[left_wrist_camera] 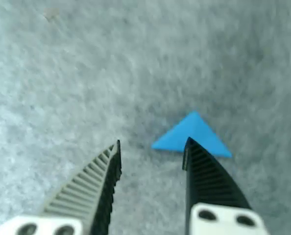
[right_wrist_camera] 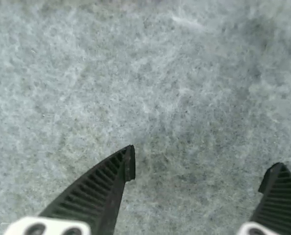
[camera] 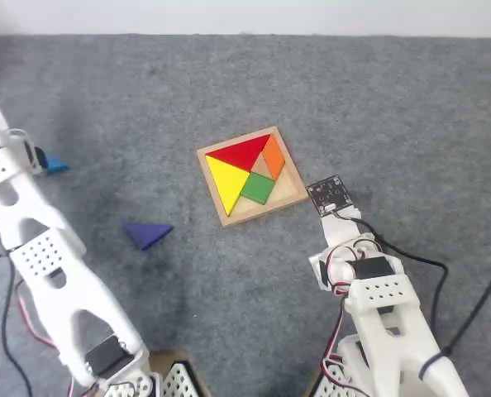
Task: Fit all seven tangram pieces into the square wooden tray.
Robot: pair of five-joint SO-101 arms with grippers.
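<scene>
Robotics lab: arms (camera: 59,289), felt mat (camera: 378,107)

The grey felt table (camera: 146,99) bears the wooden tray (camera: 266,209), a dark-blue triangle (camera: 146,234) and a light-blue triangle (left_wrist_camera: 193,133).

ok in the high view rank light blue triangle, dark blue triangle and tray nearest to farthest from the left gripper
1. light blue triangle, beside left gripper, far left
2. dark blue triangle, left of centre
3. wooden tray, centre

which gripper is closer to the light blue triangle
Left. The left gripper is right at the light blue triangle, one fingertip overlapping its edge. The right gripper is over grey carpet near the wooden tray, across the table from the triangle.
</scene>
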